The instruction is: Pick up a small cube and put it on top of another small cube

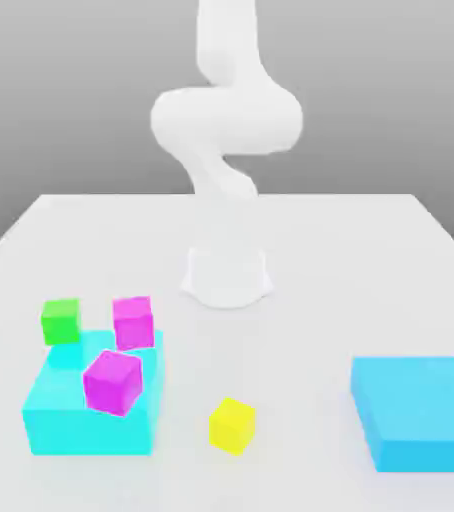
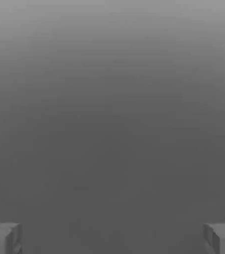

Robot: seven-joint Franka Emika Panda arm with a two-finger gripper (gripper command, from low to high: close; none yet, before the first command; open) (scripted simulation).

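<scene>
The end effector [image 2: 112, 238] is standing wide, holding nothing; a yellow cube [image 1: 232, 425] is sitting at the lower middle of the tabletop [image 1: 371, 260].

the white table [image 1: 371, 260] bears four small cubes, namely one green cube [image 1: 60, 320], one yellow cube [image 1: 232, 424] and two magenta cubes [image 1: 133, 322] [image 1: 112, 381], plus two large cyan blocks [image 1: 61, 425] [image 1: 419, 410].
</scene>
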